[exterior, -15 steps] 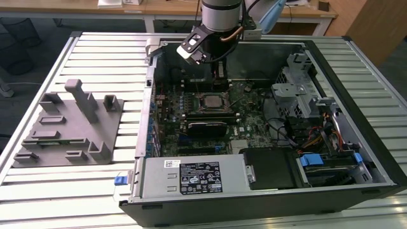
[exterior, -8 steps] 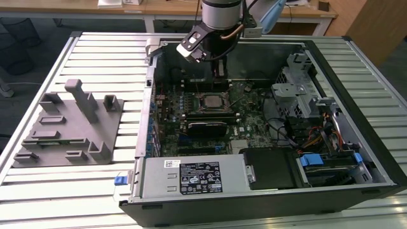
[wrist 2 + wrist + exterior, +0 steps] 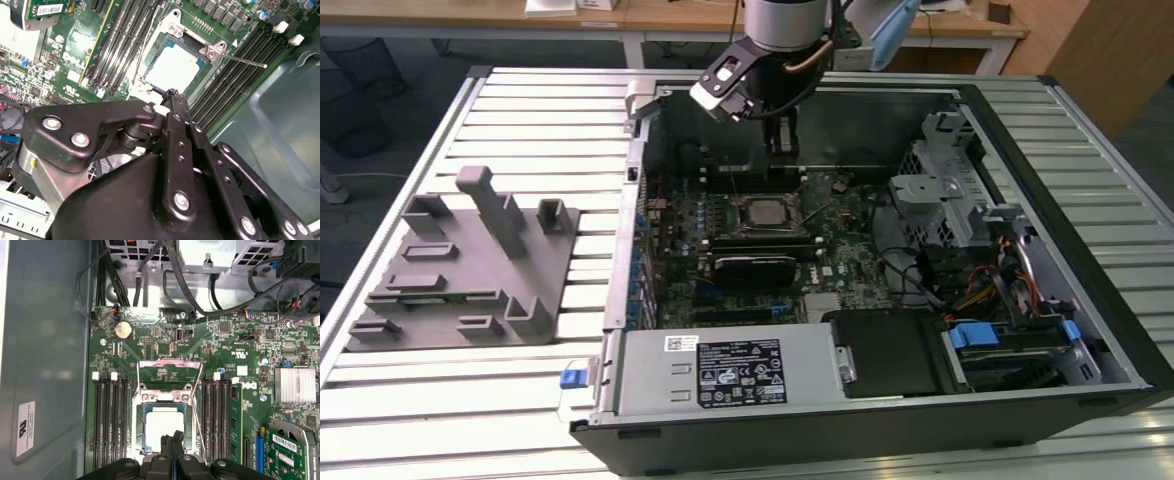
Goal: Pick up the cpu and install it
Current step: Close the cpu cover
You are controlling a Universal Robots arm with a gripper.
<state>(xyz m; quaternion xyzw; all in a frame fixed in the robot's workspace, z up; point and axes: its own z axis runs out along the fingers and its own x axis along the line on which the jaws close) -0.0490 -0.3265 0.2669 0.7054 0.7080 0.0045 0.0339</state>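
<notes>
Nearest in the exterior view is the black wall of an open computer case (image 3: 854,425), which lies on its side on a slatted metal desk (image 3: 520,110). Just behind that wall sits a silver power box (image 3: 720,370) with a dark label. Beside it, toward the exterior view's right, is a black drive box (image 3: 894,350). Outside the case, on the exterior view's left, a grey plastic block (image 3: 460,265) with upright posts stands on the desk, well apart from everything inside.

Farther in lies the green circuit board (image 3: 841,215), with a black card (image 3: 754,268) across it. Beyond the card is the socket (image 3: 137,415), and the cpu (image 3: 761,213) lies flat inside it, pale silver top up. In the first wrist view the cpu (image 3: 164,426) is framed by a thin dark rim, the metal hold-down frame (image 3: 170,371) is swung up off it, and memory slots (image 3: 110,415) run along both sides. In the second wrist view the cpu (image 3: 175,67) lies bare, and a thin lever (image 3: 245,61) sticks out free beside it.

The tool (image 3: 782,150) hangs over the board by the socket. Its two black fingers are pressed together with nothing between them. In both wrist views the tool (image 3: 172,94) (image 3: 172,439) lines up with the cpu's edge; whether it touches cannot be told. Farthest back, the arm (image 3: 787,30) rises out of the picture.
</notes>
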